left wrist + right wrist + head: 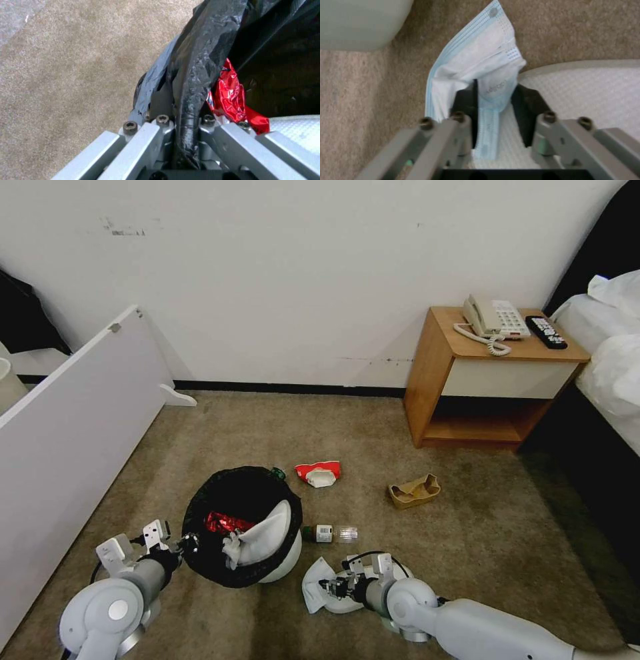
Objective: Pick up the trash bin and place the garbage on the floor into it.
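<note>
Black crinkled plastic lines the trash bin (267, 563), which stands on the carpet floor (467, 540) holding a red wrapper (223, 523) and a white slipper (267, 540). At its rim the left gripper (189, 543) is clamped on the bag-covered edge. Beside it, the right gripper (495, 110) straddles a face mask (476, 62) over another slipper (586, 92), jaws apparently not fully closed. Nearby lie a bottle (331, 533), a red-and-white wrapper (319, 473) and a brown paper bag (415, 491).

Bin (243, 527) on floor (480, 540), front left; slipper (267, 543) and wrapper (225, 523) inside. Left gripper (189, 544) at bin's left rim. Bottle (331, 533) just right of bin. Mask (315, 585) before bottle, at right gripper (328, 587). Red-and-white wrapper (319, 473) behind bottle; bag (415, 491) farther right.
</note>
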